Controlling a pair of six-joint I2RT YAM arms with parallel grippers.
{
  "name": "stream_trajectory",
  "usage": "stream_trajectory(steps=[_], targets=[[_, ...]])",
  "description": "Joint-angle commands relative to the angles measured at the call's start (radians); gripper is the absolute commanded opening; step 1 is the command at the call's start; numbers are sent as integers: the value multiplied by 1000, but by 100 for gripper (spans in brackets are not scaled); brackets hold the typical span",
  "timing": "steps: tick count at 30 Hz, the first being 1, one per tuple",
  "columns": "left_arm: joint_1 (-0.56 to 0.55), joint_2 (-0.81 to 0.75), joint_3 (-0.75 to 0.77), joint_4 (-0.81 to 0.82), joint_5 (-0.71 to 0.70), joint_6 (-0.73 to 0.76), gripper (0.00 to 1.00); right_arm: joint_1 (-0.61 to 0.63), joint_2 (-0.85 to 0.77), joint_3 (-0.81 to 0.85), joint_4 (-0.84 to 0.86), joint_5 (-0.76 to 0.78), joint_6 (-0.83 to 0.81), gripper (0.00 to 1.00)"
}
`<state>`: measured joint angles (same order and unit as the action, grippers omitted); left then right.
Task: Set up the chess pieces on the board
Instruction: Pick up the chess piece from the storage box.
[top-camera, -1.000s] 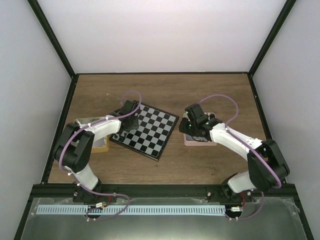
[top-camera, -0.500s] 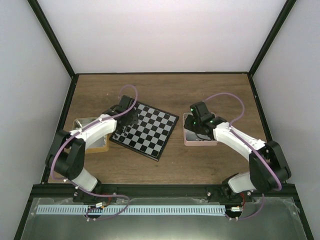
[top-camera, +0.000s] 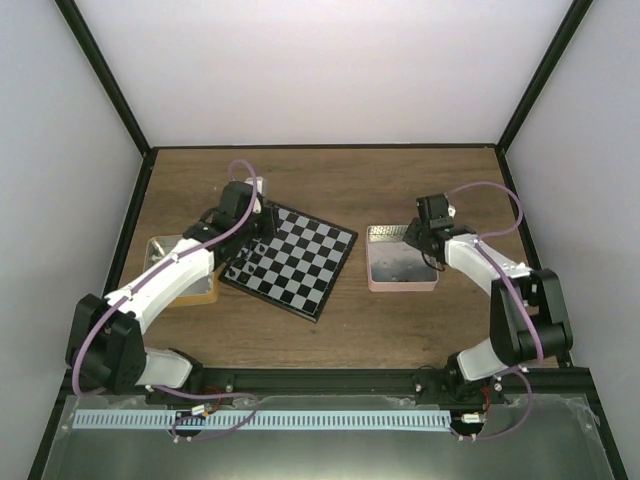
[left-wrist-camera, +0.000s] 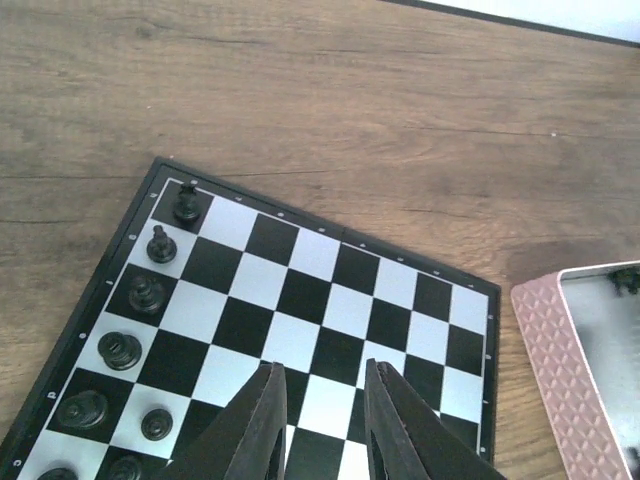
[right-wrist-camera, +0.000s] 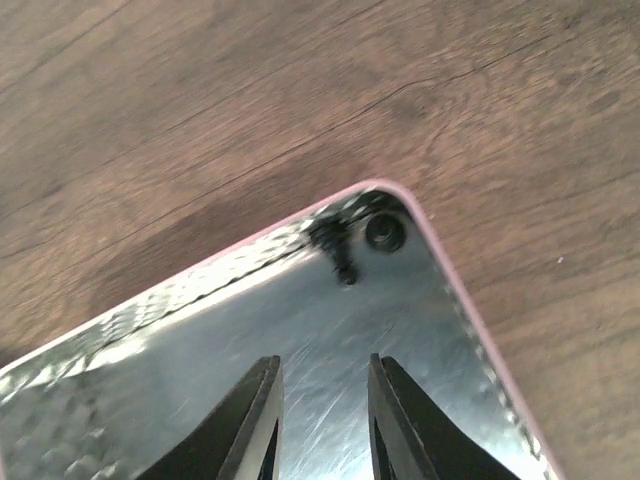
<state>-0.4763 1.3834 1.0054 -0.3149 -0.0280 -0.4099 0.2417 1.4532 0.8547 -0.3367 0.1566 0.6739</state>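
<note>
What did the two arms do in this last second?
The left gripper drew back from the left squares of the board toward its far corner. The right gripper swung from the left side of the pink tray to its far right corner. Both hold nothing. Board and tray stayed put.

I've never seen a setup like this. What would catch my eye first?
The black-and-grey chessboard lies askew on the wooden table, with tiny black pieces standing along one side. Two white arms reach in: the left arm over the board, the right arm over the corner of a pink tray, where two dark pieces sit.
</note>
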Motion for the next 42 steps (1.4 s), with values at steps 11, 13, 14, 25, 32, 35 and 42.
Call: stream_trajectory(steps=[11,13,14,25,32,35,42], targets=[[3,-57,-63,89,102,19,27,-104,203,71,134,-71,-158,21],[2,-54,-64,90,102,20,27,-105,217,76,145,-82,-167,21],[3,-52,-64,91,102,21,27,-105,225,78,149,-84,-170,21],[3,-49,-67,91,100,22,28,-106,300,115,153,-70,-195,21],[2,-49,-67,93,97,20,28,-105,322,125,154,-80,-218,6],[2,-49,-66,94,96,18,28,-106,292,112,147,-109,-218,2],[4,-72,-82,112,73,0,28,-104,155,78,39,-339,-129,1]])
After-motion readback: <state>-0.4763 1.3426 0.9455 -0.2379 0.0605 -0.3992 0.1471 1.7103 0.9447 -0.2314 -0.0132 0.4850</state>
